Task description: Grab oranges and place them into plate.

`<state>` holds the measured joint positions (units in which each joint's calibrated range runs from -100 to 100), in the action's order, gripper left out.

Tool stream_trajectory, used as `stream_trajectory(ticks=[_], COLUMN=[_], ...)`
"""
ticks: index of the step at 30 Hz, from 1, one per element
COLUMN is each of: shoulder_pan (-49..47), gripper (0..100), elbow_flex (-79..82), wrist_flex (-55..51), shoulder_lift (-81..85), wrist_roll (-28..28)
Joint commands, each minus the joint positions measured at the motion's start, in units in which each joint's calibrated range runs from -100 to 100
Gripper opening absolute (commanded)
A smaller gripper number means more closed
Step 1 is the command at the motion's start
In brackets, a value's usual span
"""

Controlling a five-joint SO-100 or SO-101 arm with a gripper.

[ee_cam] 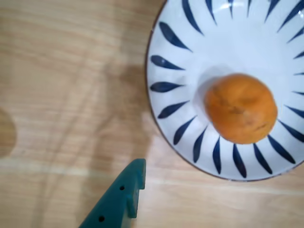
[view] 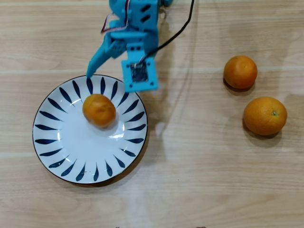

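1 orange (view: 99,110) on plate (view: 61,147), upper part, just below gripper (view: 107,78). Gripper above plate's top rim, holding nothing; part open. 2 oranges (view: 240,71) (view: 265,116) on wooden surface (view: 199,180), well apart at right of overhead view.

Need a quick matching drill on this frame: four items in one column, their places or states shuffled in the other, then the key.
Column 1:
1. small orange
2. large orange
3. plate
4. gripper

Column 2:
A. over the plate's top rim, holding nothing
B. on the table, far right in the overhead view
C. lying in the plate
D. on the table, left in the overhead view, one fruit in it

Pairs: 1-C, 2-B, 3-D, 4-A
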<state>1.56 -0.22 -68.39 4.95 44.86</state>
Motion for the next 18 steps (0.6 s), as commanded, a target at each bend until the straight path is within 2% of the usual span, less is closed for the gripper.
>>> stream_trajectory(ticks=[1,5,18], shoulder_pan=[-5.27,-12.37,-34.14], gripper=[38,21,23], elbow_flex=[-8.88,-13.4,-13.68], wrist_flex=[-9.61,-11.07,-11.24], shoulder_lift=[5.95,5.95,-2.5], wrist_roll=[0.2,0.3,15.93])
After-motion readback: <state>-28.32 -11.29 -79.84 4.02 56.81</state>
